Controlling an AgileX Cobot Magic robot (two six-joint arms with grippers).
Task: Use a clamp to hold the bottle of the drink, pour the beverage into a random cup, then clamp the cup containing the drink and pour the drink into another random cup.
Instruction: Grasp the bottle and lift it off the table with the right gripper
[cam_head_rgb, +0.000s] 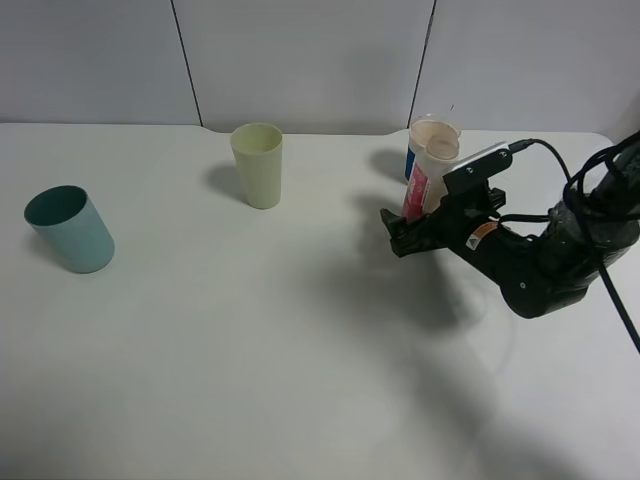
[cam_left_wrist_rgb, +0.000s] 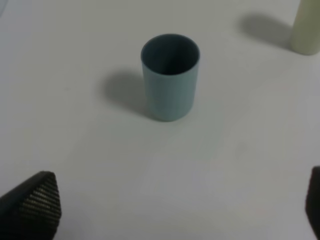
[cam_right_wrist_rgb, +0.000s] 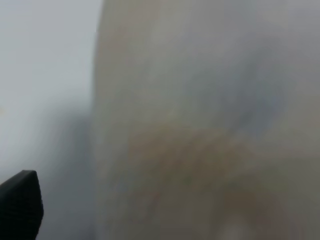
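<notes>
Black two-fingered right gripper (cam_head_rgb: 394, 234), fingers spread wide, sits just beside the small clear faceted plastic bottle (cam_head_rgb: 425, 165), far right on the white table (cam_head_rgb: 300, 380); best centre its red-labelled waist between them before squeezing.

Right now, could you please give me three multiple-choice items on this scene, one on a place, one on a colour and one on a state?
1. In the high view, the teal cup stands:
A. far right
B. far left
C. dead centre

2. The label on the bottle is:
A. green
B. black
C. red-pink

3. The left fingers are:
A. open, holding nothing
B. shut on the teal cup
C. shut on the bottle

Answers:
1 B, it sits nearest the picture's left edge.
2 C, red-pink shows below the wide mouth.
3 A, the left wrist view shows the fingers wide apart, with the teal cup standing free beyond them.
</notes>
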